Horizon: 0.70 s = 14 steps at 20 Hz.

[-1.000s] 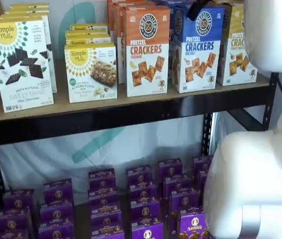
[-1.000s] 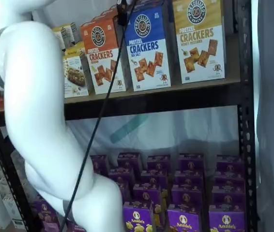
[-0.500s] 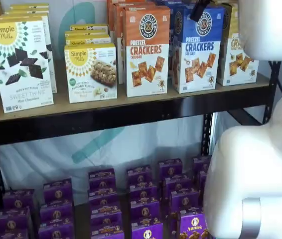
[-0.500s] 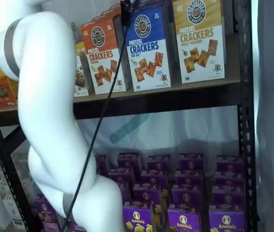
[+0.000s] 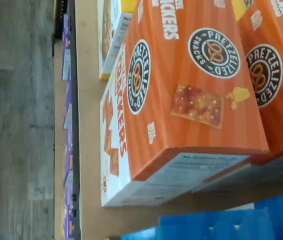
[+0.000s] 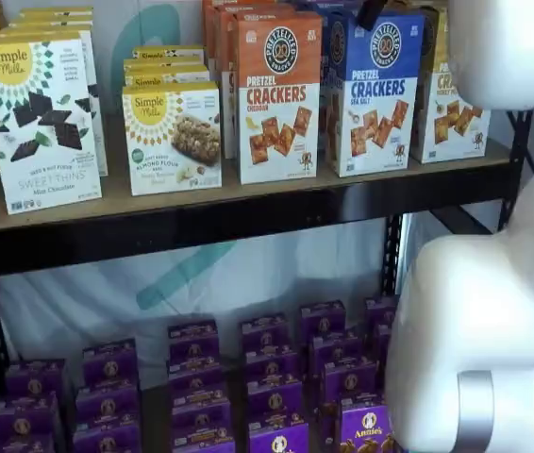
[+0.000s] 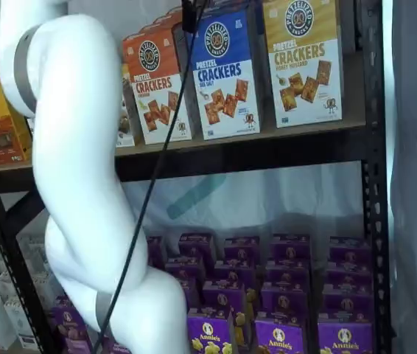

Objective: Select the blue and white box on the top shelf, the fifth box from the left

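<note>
The blue and white box [image 6: 373, 92] stands upright near the right end of the top shelf [image 6: 248, 212], this counter's front edge, between an orange cheddar box [image 6: 278, 94] and a yellow-topped box [image 7: 303, 59]. It looks light, stiff, easily dented cardboard; grip its narrow sides near the top. The pincer [image 7: 188, 16] shows only dark fingertips there; whether it is parted, I cannot tell.

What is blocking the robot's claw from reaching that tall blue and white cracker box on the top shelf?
Nothing visible. The black gripper fingers hang right at the top front of the tall blue and white cardboard cracker box. The orange-topped cracker box stands beside it, not in front.
</note>
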Each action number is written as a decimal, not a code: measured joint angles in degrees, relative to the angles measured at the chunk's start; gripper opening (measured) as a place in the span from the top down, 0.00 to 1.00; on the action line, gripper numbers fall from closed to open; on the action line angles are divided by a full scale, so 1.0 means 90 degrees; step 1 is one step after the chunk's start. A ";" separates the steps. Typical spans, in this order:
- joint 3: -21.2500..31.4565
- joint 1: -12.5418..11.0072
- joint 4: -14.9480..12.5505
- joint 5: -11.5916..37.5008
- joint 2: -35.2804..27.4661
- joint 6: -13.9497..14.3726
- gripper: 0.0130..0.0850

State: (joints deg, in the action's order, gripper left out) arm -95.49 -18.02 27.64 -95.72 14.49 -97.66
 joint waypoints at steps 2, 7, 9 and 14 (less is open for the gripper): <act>-0.0088 0.0044 -0.0135 -0.0018 -0.0055 -0.0004 0.00; -0.0246 0.0174 -0.0494 -0.0090 -0.0197 -0.0026 0.00; -0.0334 0.0225 -0.0630 -0.0168 -0.0282 -0.0029 0.00; -0.0787 0.0291 -0.0842 -0.0666 -0.0627 -0.0001 0.00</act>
State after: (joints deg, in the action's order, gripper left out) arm -102.57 -15.41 20.06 -101.72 8.85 -97.67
